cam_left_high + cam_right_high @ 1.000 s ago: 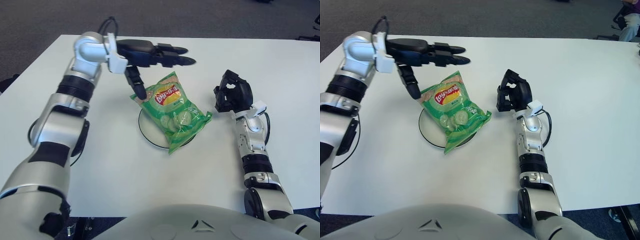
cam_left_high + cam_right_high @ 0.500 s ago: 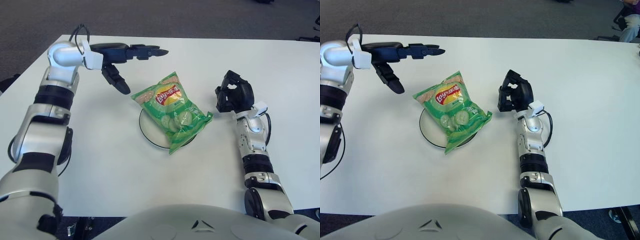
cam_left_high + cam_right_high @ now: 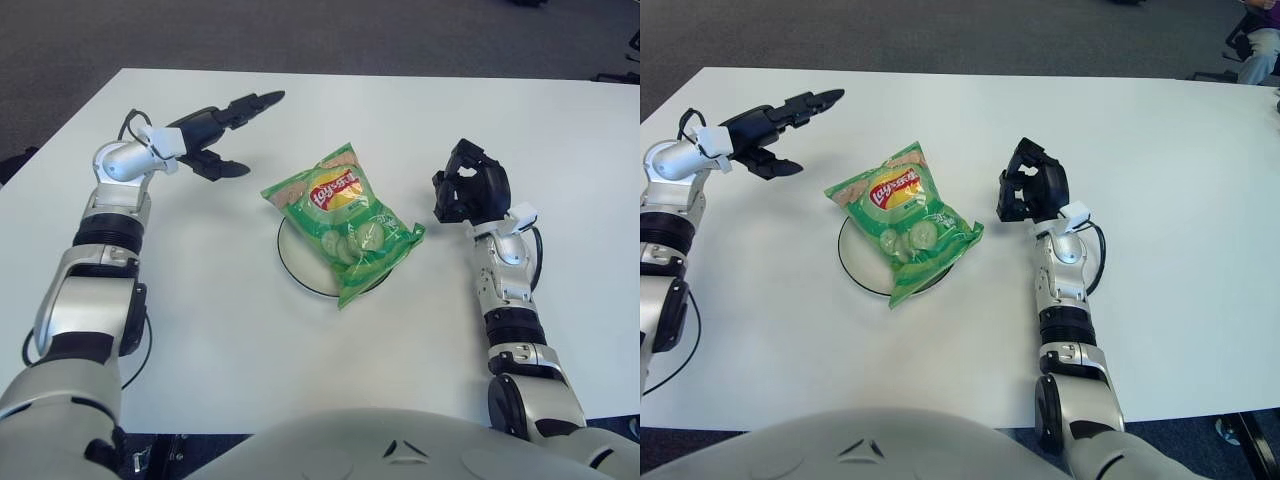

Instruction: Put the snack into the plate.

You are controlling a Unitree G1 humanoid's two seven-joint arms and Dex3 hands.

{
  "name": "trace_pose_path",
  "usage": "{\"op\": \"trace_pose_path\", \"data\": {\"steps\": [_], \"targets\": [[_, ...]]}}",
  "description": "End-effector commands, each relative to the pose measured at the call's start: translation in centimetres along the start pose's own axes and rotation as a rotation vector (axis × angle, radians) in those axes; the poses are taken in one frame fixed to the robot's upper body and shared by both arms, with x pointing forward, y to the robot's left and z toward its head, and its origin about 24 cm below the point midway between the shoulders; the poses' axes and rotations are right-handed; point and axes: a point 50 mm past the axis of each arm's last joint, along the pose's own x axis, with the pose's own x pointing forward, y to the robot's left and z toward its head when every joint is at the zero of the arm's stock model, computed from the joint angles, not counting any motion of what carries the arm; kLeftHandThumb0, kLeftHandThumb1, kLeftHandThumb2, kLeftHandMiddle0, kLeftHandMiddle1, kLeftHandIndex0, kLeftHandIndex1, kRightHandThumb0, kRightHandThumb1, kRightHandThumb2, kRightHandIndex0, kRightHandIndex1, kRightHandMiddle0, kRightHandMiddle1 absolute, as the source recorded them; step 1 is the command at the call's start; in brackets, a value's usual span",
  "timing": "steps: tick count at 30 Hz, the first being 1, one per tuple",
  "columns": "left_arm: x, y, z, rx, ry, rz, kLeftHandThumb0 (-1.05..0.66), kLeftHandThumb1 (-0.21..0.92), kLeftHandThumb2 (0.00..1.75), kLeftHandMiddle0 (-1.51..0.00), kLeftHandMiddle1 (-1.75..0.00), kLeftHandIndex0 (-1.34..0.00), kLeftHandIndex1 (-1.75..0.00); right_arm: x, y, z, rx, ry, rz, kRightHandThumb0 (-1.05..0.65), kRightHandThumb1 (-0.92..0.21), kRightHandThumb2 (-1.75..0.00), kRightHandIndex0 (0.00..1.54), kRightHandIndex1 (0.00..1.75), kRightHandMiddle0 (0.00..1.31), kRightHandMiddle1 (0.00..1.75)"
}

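A green crisp bag with a red and yellow logo lies across the white, dark-rimmed plate at the table's middle, covering most of it and overhanging its edges. My left hand is off to the left of the bag, well apart from it, fingers stretched out and holding nothing. To the right of the plate my right hand is raised on its forearm with its dark fingers curled in, nothing held.
The white table spans the view, its far edge meeting dark carpet. A black cable loops by each arm, one at the right wrist and one at the left forearm.
My left hand has drawn back from just above the bag's top corner, moving left and lower. The bag stays on the plate. The right hand has not moved.
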Motion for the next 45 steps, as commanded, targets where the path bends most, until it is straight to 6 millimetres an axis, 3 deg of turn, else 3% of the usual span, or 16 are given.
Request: {"op": "trace_pose_path", "data": {"steps": [1, 4, 7, 9, 10, 12, 14, 19, 28, 31, 36, 45], "targets": [[-1.0, -0.3, -0.9, -0.057, 0.009, 0.118, -0.97, 0.92, 0.53, -0.15, -0.83, 0.00, -0.75, -5.7, 0.1, -4.9, 0.083, 0.217, -0.113, -0.55, -0.15, -1.52, 1.36, 1.75, 0.75, 1.75], [-1.6, -0.5, -1.7, -0.193, 0.004, 0.212, -0.91, 0.90, 0.53, -0.25, -0.94, 0.00, -0.90, -5.7, 0.1, -4.9, 0.081, 0.213, -0.120, -0.55, -0.15, -1.52, 1.36, 1.75, 0.75, 1.75], [-1.6, -0.9, -2.3, -0.320, -0.003, 0.301, -0.82, 0.80, 0.65, -0.31, -1.06, 0.00, -1.04, -5.7, 0.1, -4.9, 0.078, 0.208, -0.128, -0.55, -0.15, -1.52, 1.36, 1.75, 0.75, 1.75], [-1.7, -1.9, -2.6, -0.389, 0.004, 0.397, -0.68, 0.66, 0.84, -0.37, -1.31, -0.01, -1.34, -5.7, 0.1, -4.8, 0.072, 0.204, -0.136, -0.55, -0.15, -1.52, 1.36, 1.75, 0.76, 1.75], [-1.7, -2.5, -2.6, -0.409, 0.007, 0.440, -0.65, 0.64, 0.88, -0.38, -1.35, -0.02, -1.39, -5.8, 0.1, -4.8, 0.070, 0.203, -0.139, -0.55, -0.15, -1.53, 1.36, 1.75, 0.76, 1.75], [-1.6, -3.0, -2.4, -0.431, 0.007, 0.493, -0.49, 0.68, 0.84, -0.42, -1.48, -0.19, -1.60, -5.8, 0.0, -4.8, 0.066, 0.205, -0.145, -0.55, -0.14, -1.53, 1.36, 1.75, 0.76, 1.75], [-1.5, -3.3, -2.2, -0.455, 0.007, 0.538, -0.26, 0.57, 0.97, -0.48, -1.55, -0.24, -1.67, -5.8, 0.0, -4.9, 0.062, 0.208, -0.151, -0.56, -0.14, -1.53, 1.35, 1.75, 0.76, 1.75], [-1.4, -3.5, -1.9, -0.498, 0.025, 0.602, -0.05, 0.30, 1.32, -0.64, -1.71, -0.44, -1.66, -5.9, 0.0, -4.9, 0.055, 0.215, -0.160, -0.56, -0.13, -1.54, 1.35, 1.75, 0.77, 1.75], [-1.8, -4.1, -1.9, -0.537, 0.126, 0.699, -0.01, 0.05, 1.59, -0.81, -1.75, -0.66, -1.62, -5.9, 0.0, -4.9, 0.053, 0.217, -0.158, -0.56, -0.13, -1.55, 1.35, 1.75, 0.77, 1.75], [-2.7, -5.1, -2.0, -0.550, 0.174, 0.731, -0.01, -0.03, 1.68, -0.86, -1.75, -0.71, -1.63, -5.9, 0.0, -4.9, 0.053, 0.218, -0.155, -0.56, -0.13, -1.55, 1.35, 1.75, 0.77, 1.75], [-3.5, -6.7, -1.8, -0.619, 0.277, 0.812, -0.01, -0.08, 1.73, -0.89, -1.75, -0.73, -1.66, -5.9, 0.0, -4.9, 0.048, 0.218, -0.147, -0.56, -0.13, -1.54, 1.35, 1.75, 0.77, 1.75], [-4.0, -8.7, -1.4, -0.681, 0.343, 0.871, -0.01, -0.06, 1.75, -0.88, -1.75, -0.68, -1.74, -5.9, -0.1, -4.9, 0.056, 0.220, -0.140, -0.56, -0.14, -1.53, 1.35, 1.75, 0.76, 1.75]]}}
